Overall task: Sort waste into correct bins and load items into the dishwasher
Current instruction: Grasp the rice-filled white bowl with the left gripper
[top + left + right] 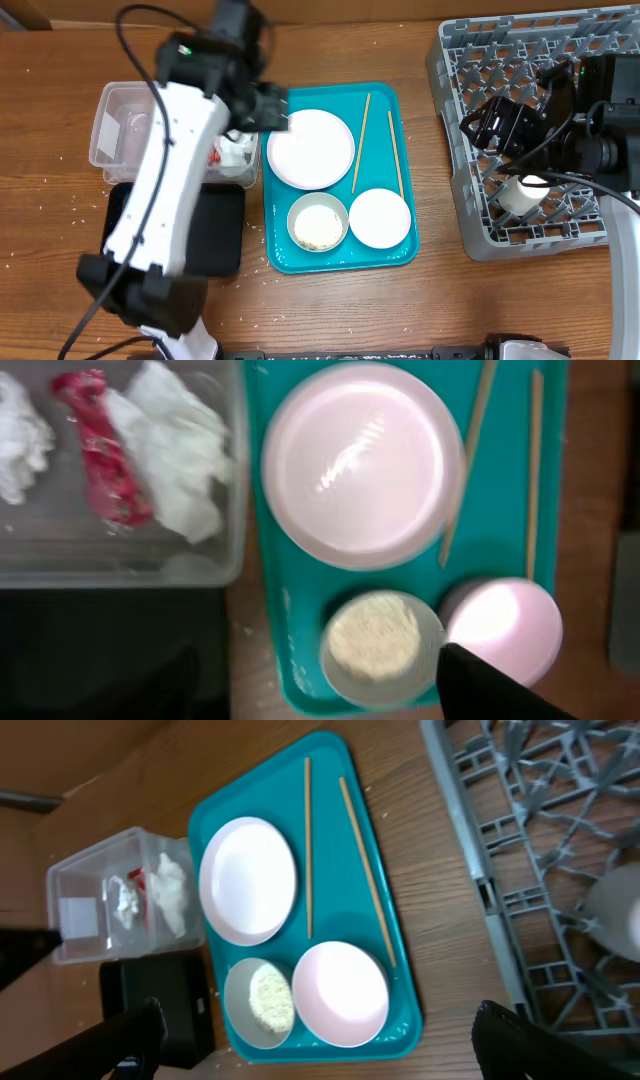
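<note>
The fingers (522,1042) of my right gripper (487,123) fill the wrist view's lower corners, spread wide, above the grey rack (470,60). My left gripper (268,105) hovers by the edge of the teal tray (395,258); its jaws are open. Red wrapper (100,450) and tissue (175,455) lie in the clear tub (120,565); plate (310,148), grain-filled bowl (318,222), white bowl (380,217) and chopsticks (360,140) sit on the tray

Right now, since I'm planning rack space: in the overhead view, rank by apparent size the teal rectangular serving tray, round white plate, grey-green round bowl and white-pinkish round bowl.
1. teal rectangular serving tray
2. round white plate
3. white-pinkish round bowl and grey-green round bowl: they look nearly alike, too close to rank.
</note>
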You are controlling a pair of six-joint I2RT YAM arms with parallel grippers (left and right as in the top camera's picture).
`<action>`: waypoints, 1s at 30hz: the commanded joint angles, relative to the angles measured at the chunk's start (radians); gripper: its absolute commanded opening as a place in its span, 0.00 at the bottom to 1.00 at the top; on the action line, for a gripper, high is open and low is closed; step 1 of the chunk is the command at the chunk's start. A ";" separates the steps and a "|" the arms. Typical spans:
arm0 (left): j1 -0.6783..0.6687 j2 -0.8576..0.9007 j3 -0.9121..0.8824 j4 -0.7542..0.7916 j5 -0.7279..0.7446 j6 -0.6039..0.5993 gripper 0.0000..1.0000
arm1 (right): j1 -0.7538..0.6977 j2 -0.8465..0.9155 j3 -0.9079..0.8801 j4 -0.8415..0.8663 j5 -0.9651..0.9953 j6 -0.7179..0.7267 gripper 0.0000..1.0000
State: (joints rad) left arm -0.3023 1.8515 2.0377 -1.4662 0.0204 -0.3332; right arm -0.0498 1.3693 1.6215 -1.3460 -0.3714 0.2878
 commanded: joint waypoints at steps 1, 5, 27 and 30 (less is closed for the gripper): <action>-0.125 0.015 -0.019 -0.032 0.000 -0.076 0.73 | 0.006 0.000 0.008 0.005 0.049 0.000 1.00; -0.215 0.026 -0.098 -0.003 -0.005 -0.228 0.54 | 0.006 0.000 0.008 -0.002 0.049 0.000 1.00; -0.301 0.027 -0.756 0.650 0.164 -0.594 0.45 | 0.006 0.000 0.008 -0.007 0.049 0.000 1.00; -0.299 0.030 -0.765 0.664 0.102 -0.595 0.32 | 0.006 0.000 0.008 -0.007 0.049 0.000 1.00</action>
State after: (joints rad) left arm -0.6006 1.8706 1.2911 -0.8112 0.1879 -0.8951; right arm -0.0498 1.3693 1.6215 -1.3552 -0.3325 0.2882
